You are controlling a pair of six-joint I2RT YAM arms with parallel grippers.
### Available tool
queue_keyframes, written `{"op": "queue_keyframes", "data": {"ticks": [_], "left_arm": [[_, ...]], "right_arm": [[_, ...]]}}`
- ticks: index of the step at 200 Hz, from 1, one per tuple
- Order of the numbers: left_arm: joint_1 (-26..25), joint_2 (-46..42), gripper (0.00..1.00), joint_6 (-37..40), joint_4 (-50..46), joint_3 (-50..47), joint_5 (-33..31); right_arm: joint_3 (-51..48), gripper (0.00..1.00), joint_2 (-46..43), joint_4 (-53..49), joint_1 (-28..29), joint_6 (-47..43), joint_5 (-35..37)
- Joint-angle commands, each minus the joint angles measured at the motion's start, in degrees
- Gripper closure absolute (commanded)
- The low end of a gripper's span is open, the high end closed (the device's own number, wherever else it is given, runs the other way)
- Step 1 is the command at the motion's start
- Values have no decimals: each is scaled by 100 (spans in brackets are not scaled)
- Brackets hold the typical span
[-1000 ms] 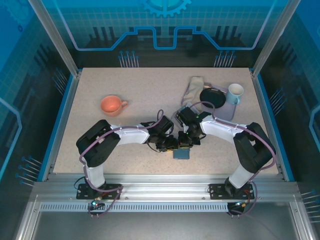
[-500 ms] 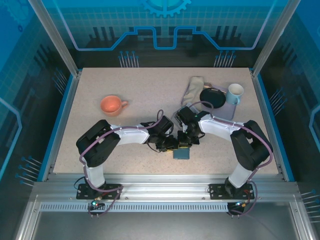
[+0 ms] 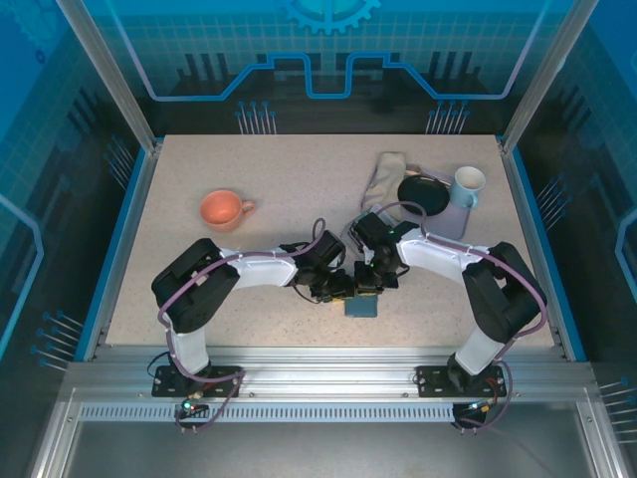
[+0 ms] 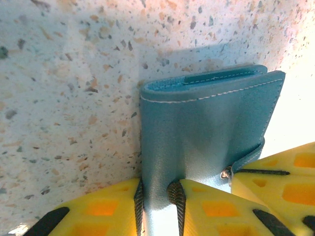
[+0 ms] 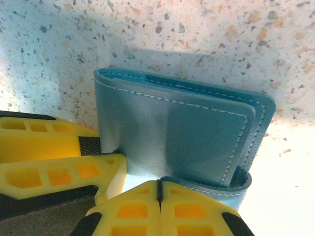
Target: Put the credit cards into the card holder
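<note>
Bright wrist views, white glare washing the right side; the card holder (image 4: 206, 123) throws a soft shadow

right arm (image 3: 503, 289) elbow shifted slightly inward

My table (image 3: 249, 169): speckled beige top with blue side edges. On it: orange mug (image 3: 223, 209) at left, beige cloth (image 3: 385, 177) back right, grey tray (image 3: 450, 221) beside it with black dish (image 3: 423, 192) and white mug (image 3: 468, 185) at it, slate-blue card holder (image 3: 361, 306) centre, toward the near edge.
</note>
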Motion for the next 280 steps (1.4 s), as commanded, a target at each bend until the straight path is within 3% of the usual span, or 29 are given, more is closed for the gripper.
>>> {"op": "queue_keyframes", "data": {"ticks": [1,135,165,216,280], "left_arm": [[-65,211,74,20,-140,-154,-29],[-65,207,74,29,-184,-139,-29],[-65,225,74,53,-224,-105,-16],[-67,233,74,-2,-242,-74,-20],[-65,117,74,-304,-81,-4,72]], "right_arm": [[92,100,92,-128,105,-65,-113],[-570,100,1007,57,-139,163,879],[-571,100,919,261,-348,54,545],[-276,100,-352,7,-454,-337,-395],[153,100,31,-680,-501,-817,-526]]}}
